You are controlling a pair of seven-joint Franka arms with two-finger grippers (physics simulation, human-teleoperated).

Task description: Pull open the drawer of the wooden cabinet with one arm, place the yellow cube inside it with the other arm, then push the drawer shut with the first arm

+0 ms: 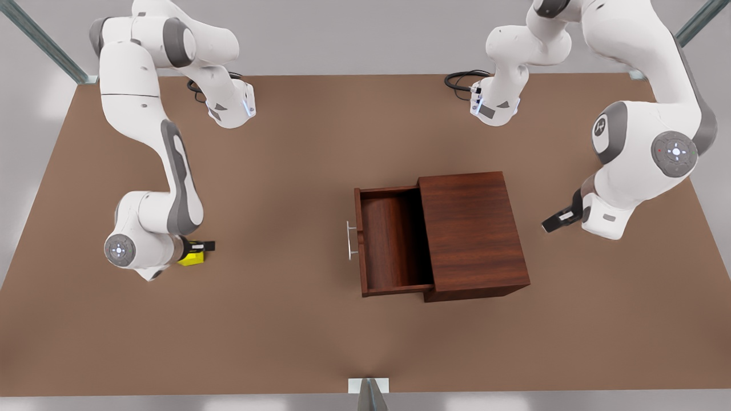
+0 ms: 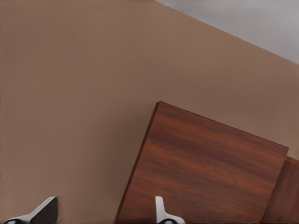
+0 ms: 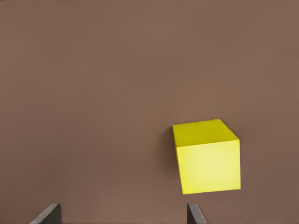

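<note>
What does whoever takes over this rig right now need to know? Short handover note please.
Right tool: open, low over the yellow cube at the front view's left; cube on the table, not gripped.
Left tool: open, empty, waiting beside the cabinet at the front view's right.
Drawer: pulled open toward the front view's left, empty, handle free.
Done: drawer open.
Left: grip the cube, carry it to the drawer, drop it in, then push the drawer shut with the left arm.

bright yellow cube (image 3: 208, 156), dark reddish-brown wood-grain cabinet (image 1: 474, 234), plain brown table (image 1: 285, 171)
</note>
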